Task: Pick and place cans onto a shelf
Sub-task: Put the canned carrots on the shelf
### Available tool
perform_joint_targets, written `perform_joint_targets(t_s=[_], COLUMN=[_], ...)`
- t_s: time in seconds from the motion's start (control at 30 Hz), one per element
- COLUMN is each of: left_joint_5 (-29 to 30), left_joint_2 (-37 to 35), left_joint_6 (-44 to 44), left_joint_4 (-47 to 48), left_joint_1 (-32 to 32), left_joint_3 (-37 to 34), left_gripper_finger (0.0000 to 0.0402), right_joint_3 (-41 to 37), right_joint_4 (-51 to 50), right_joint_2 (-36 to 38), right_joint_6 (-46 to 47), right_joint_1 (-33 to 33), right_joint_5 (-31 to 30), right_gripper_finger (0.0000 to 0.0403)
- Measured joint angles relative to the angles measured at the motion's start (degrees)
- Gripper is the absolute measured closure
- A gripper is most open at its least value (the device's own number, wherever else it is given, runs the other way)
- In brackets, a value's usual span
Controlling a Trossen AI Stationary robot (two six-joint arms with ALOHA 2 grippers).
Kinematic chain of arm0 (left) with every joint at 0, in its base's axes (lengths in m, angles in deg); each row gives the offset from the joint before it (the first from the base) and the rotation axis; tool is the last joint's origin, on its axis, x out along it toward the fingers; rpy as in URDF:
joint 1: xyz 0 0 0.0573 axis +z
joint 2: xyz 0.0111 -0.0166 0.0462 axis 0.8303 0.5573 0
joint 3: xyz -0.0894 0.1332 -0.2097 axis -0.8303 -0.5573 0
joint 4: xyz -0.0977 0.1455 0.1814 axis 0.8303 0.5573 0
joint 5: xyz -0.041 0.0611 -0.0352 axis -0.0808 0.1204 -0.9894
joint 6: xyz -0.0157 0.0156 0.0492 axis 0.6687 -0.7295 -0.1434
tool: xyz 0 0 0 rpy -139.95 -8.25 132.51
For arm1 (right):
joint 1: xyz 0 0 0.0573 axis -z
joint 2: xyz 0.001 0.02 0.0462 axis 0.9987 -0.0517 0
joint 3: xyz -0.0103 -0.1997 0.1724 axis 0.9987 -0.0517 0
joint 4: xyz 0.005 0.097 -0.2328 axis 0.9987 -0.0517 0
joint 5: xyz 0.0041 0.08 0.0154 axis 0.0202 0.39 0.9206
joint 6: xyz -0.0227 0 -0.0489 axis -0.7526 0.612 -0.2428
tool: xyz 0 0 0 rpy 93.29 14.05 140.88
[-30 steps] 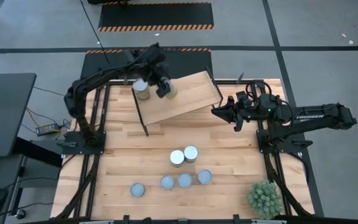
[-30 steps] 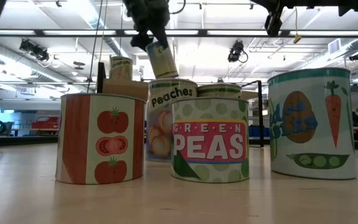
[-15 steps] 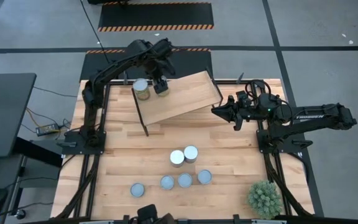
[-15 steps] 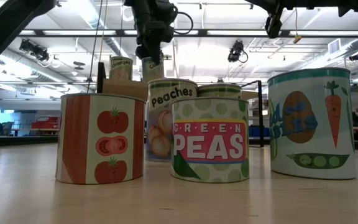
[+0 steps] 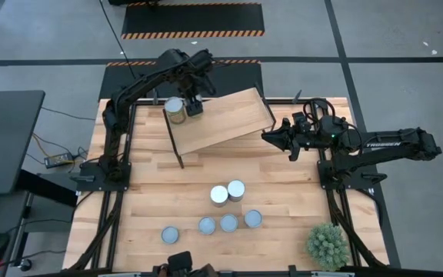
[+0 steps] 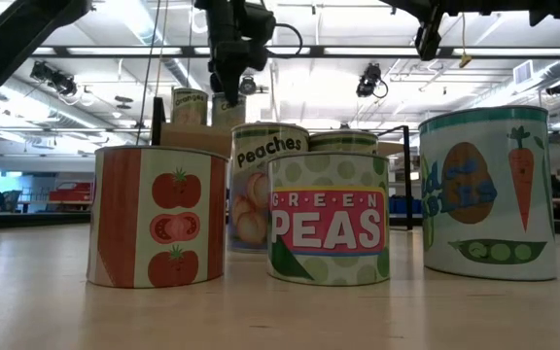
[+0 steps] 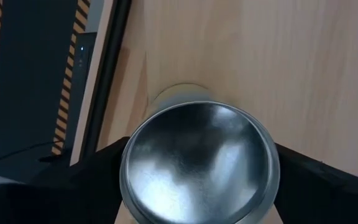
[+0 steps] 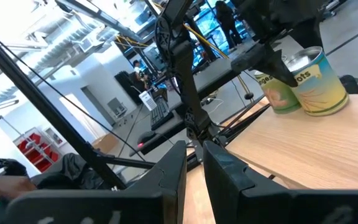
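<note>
My left gripper (image 5: 194, 103) hangs over the far left part of the shelf (image 5: 233, 123), a light wood plank on thin black legs, and is shut on a can (image 7: 199, 162) with a shiny silver top. That can stands upright next to another can (image 5: 175, 110) resting on its base on the shelf; both show in the right wrist view, the held can (image 8: 321, 81) nearer. Several more cans (image 5: 228, 192) stand on the tabletop near the front. My right gripper (image 5: 271, 138) waits shut by the shelf's right end, touching nothing. My left gripper pinches the can between its two fingers, one finger (image 7: 95, 171) on each side of the round wall just below the top rim (image 7: 129, 155). The fingers come from above, pointing down. The can is upright and its base (image 8: 328, 111) appears to sit on the shelf.
A spiky green plant ball (image 5: 328, 246) sits at the table's near right corner. In the low view the big printed cans (image 6: 329, 219) fill the foreground and hide most of the shelf. The shelf's right half is bare wood.
My left gripper has moved a little left toward the standing can and down, turning from a slant to point straight down. The can in it has gone from tilted to upright, down at the shelf beside the other can.
</note>
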Motion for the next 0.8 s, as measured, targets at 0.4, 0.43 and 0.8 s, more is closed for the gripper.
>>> perform_joint_targets(t_s=[0.4, 0.43, 0.8], left_joint_5=[-0.19, -0.05, 1.50], left_joint_2=[0.11, 0.16, 0.15], left_joint_6=[0.47, 0.76, 1.73], left_joint_4=[0.07, -0.09, -1.69], left_joint_1=[-0.12, -0.17, -0.74], left_joint_3=[-0.12, -0.13, -0.13], left_gripper_finger=[0.0050, 0.0048, 0.0044], right_joint_3=[0.00, 0.00, 0.00], right_joint_4=[0.02, 0.02, 0.02], right_joint_2=[0.01, 0.00, 0.00], right_joint_6=[0.01, 0.01, 0.88], right_joint_1=[0.01, 0.02, 0.02], right_joint_5=[0.00, 0.00, 0.02], right_gripper_finger=[0.0341, 0.0341, 0.0341])
